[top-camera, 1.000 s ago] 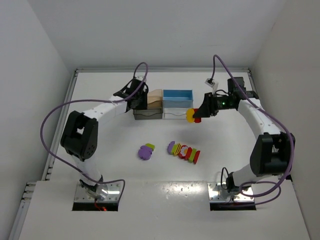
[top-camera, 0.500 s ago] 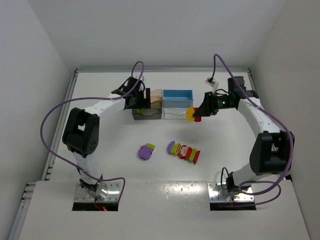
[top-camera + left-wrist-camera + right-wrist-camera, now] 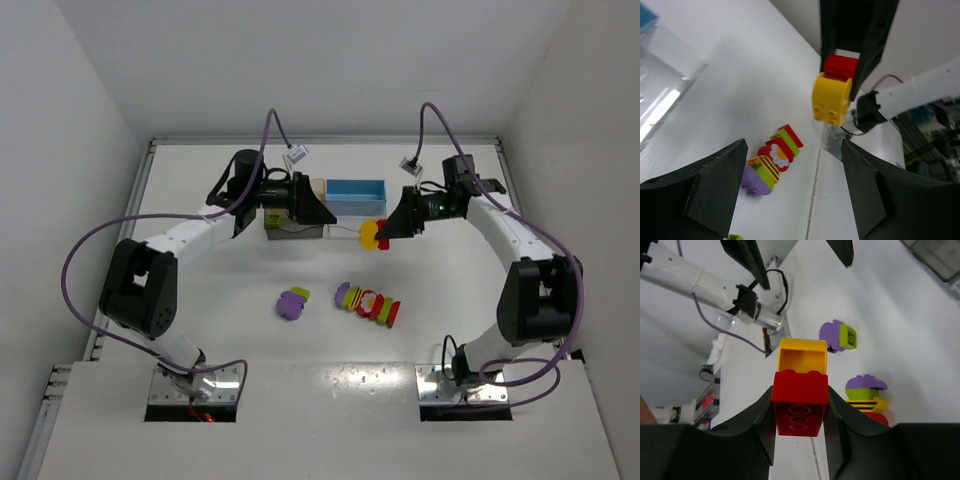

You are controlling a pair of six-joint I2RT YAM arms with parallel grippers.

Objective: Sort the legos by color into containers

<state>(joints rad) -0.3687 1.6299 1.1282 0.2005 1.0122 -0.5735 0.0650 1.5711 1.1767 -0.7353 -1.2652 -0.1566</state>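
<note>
My right gripper is shut on a red lego with a yellow lego stuck to its front, held in the air over the right end of the clear container. My left gripper hangs open and empty over the dark grey container, facing the held yellow lego. A small green piece shows at the grey container. The tan container and blue container stand behind. On the table lie a purple-and-green lego and a joined row of legos.
The four containers form one tight block at the middle back of the white table. White walls close in the table at the back and both sides. Purple cables loop above both arms.
My left gripper has opened, lifted off the dark grey container and turned to face right. My right gripper has shifted slightly left, still holding the red and yellow legos.
</note>
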